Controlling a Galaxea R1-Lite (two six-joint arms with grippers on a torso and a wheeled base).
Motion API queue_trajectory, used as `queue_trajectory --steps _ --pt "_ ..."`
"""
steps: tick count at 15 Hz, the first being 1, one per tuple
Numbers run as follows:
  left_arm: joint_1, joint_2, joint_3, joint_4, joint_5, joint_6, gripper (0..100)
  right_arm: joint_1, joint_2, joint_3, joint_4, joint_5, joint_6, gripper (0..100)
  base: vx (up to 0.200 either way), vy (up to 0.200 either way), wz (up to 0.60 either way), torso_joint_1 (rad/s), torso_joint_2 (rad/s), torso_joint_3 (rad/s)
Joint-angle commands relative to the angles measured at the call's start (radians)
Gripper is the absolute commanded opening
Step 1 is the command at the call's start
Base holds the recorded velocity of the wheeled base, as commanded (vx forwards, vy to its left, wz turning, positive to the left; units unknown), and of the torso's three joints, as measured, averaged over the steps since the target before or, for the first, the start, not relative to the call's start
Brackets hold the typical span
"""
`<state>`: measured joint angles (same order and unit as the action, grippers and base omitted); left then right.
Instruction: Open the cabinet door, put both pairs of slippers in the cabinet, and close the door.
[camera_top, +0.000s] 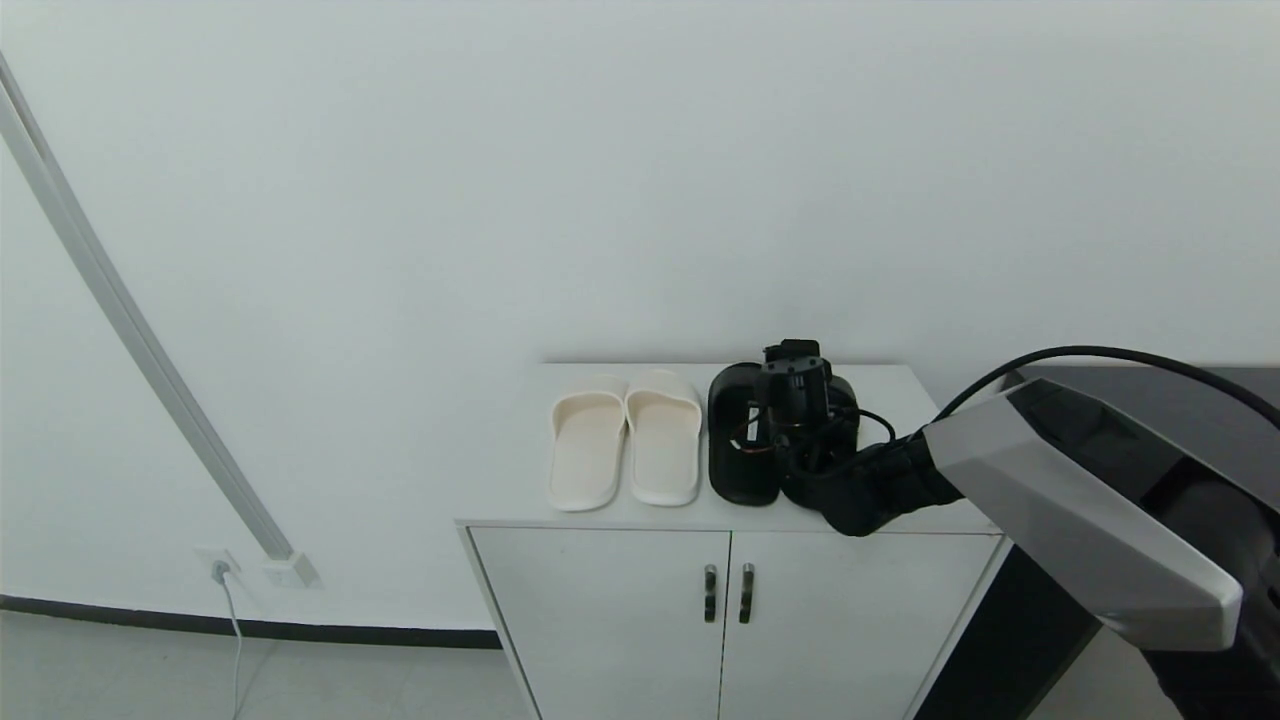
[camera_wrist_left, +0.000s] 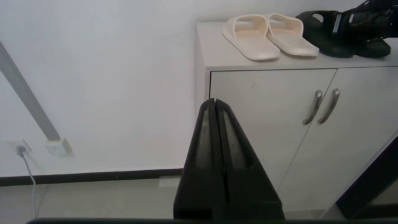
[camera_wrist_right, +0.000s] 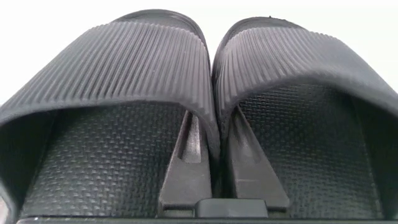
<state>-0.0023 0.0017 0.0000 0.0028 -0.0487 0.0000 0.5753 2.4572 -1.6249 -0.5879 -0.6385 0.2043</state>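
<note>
**black slippers pinched on top of the shut cabinet**

head view: a white cabinet (camera_top: 600, 620) stands by the wall. both its doors are shut, and the two handles (camera_top: 727, 592) sit side by side in the middle. on top of the cabinet lie two pairs of slippers in a row. the cream slippers (camera_top: 625, 440) are on the left, and the black slippers (camera_top: 742, 450) are just beside them on the right. the right gripper (camera_top: 797, 405) is down on the black pair.

left wrist view: the left gripper (camera_wrist_left: 216, 109) hangs low in front of the cabinet (camera_wrist_left: 261, 118), apart from it. its two fingers are pressed flat together with nothing between them. higher up, the cream slippers (camera_wrist_left: 270, 36) and black slippers (camera_wrist_left: 329, 34) rest on the cabinet top.

right wrist view: the right gripper (camera_wrist_right: 214, 155) has one finger (camera_wrist_right: 185, 165) inside each of the black slippers (camera_wrist_right: 143, 56), under the ribbed straps. the two inner edges of the slippers are squeezed between the fingers, so it is grasping the pair together.
</note>
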Motion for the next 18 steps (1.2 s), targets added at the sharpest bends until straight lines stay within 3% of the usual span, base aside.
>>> queue_trajectory --steps 1,4,8,14,18 --pt "-0.001 0.0 0.0 0.0 0.0 0.0 0 0.001 -0.009 0.003 -0.001 -0.001 0.0 0 0.0 0.0 0.0 0.0 0.0 0.0" --pt "-0.001 0.0 0.0 0.0 0.0 0.0 0 0.001 -0.043 0.033 -0.003 -0.004 -0.011 0 0.0 0.0 0.0 0.0 0.0 0.0" --pt "-0.001 0.0 0.0 0.0 0.0 0.0 0 0.012 -0.236 0.189 -0.013 0.028 -0.063 0 0.0 0.0 0.0 0.0 0.0 0.0" --pt "-0.001 0.0 0.0 0.0 0.0 0.0 0 0.072 -0.616 0.629 -0.02 0.355 -0.091 0 0.0 0.0 0.0 0.0 0.0 0.0" --pt "-0.001 0.0 0.0 0.0 0.0 0.002 0 0.087 -0.817 0.869 -0.021 0.658 -0.115 0 0.0 0.0 0.0 0.0 0.0 0.0"
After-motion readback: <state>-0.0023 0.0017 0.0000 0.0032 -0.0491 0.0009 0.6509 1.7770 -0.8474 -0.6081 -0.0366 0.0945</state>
